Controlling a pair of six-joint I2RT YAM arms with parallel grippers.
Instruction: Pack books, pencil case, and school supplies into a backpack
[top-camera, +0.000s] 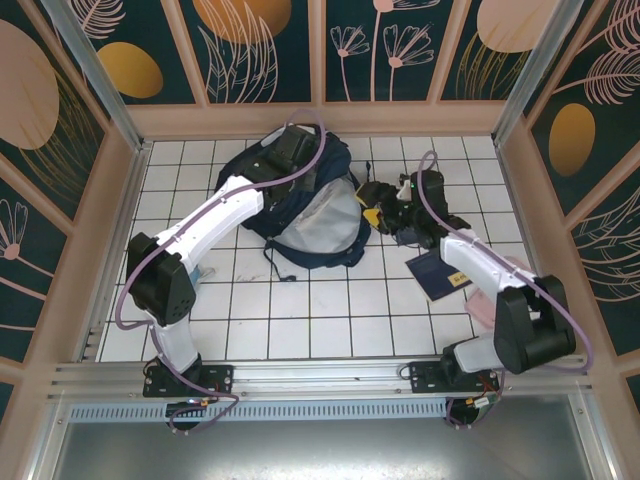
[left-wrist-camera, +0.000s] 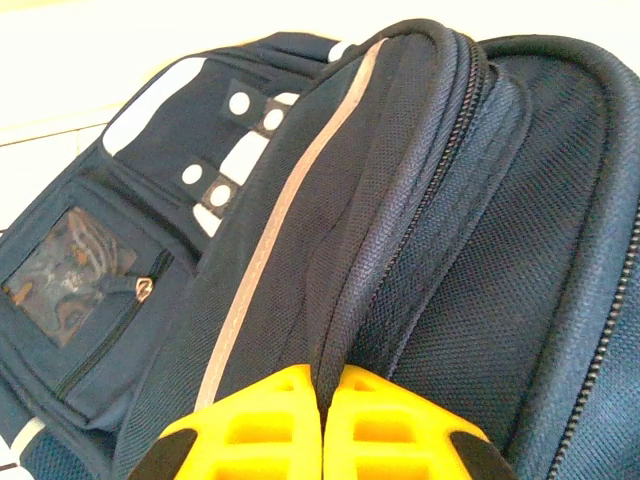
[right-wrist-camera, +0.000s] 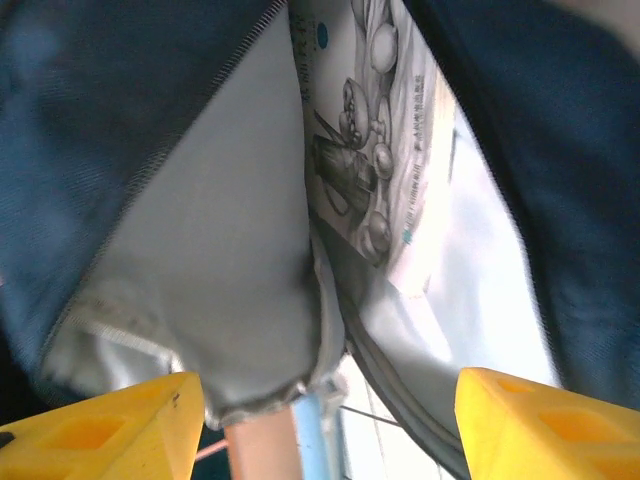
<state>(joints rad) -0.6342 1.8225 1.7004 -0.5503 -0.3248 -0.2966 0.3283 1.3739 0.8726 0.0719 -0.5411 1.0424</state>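
The left claw (left-wrist-camera: 325, 405) is clamped shut on a fold of the backpack (top-camera: 300, 200), which lies on the desk (top-camera: 250, 320). The right claw (right-wrist-camera: 330, 430) gapes open at the backpack's mouth, with a white printed book (right-wrist-camera: 370, 150) inside the backpack. 2 navy books lie right of the backpack.

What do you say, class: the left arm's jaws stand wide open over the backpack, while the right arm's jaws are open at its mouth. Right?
Not quite. The left arm's jaws are shut, pinching a fold of the backpack beside its zip; the left wrist view shows it. The right arm's jaws are indeed open at its mouth.
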